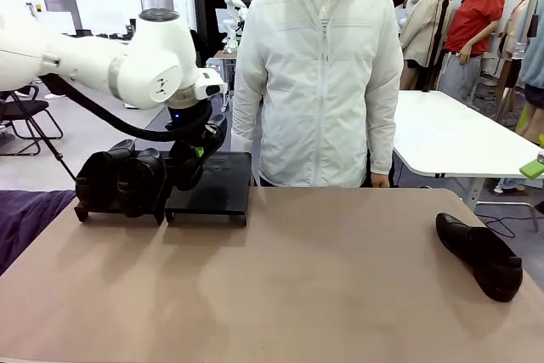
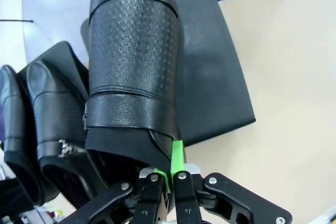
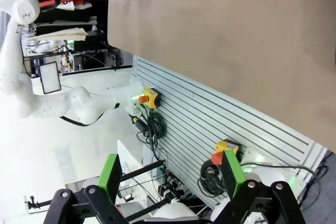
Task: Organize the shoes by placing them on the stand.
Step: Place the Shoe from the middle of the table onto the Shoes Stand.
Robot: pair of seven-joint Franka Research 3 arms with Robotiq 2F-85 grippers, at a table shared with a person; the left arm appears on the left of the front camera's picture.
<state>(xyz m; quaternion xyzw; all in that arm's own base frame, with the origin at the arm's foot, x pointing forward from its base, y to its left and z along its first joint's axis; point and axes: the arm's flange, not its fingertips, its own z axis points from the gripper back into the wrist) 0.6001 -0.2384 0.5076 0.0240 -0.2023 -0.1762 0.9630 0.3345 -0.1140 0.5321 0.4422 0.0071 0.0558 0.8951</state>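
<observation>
The left gripper [image 2: 171, 163] lay closest to the wrist camera, its black linkages drawn together and its green pads [image 2: 177, 153] pinched on the thin rim at the opening of a black leather slip-on shoe [image 2: 134, 61]. That held shoe pointed away from the lens, toe farthest. Its vamp carried a panel of fine embossed dots, a smooth band crossed the instep below it, and the toe beyond was plain and slightly glossy. A small metal fitting showed at the band's edge.

In the front view the left gripper [image 1: 192, 155] held the shoe [image 1: 186, 174] at the left edge of the right-hand low black rectangular platform [image 1: 217, 183], whose rounded-cornered top was otherwise bare [image 2: 210, 77]. Whether the shoe's sole touched that platform could not be told. Just beside it, two matching black shoes [image 1: 102, 178] [image 1: 141, 181] stood close together on the left-hand black platform [image 1: 119, 212]; from the wrist they appeared as a pair of glossy uppers [image 2: 52, 108] [image 2: 13, 124], the nearer with a small metal fitting.

A fourth black shoe [image 1: 480, 254] lay on the tan tabletop [image 1: 323, 286] well apart, near the right edge, low heel towards the camera.

The right gripper [image 3: 170, 174] stood with its jaws spread wide, nothing between them, away from the table.

A person in a white zip-up jacket [image 1: 319, 74] stood at the far side.
</observation>
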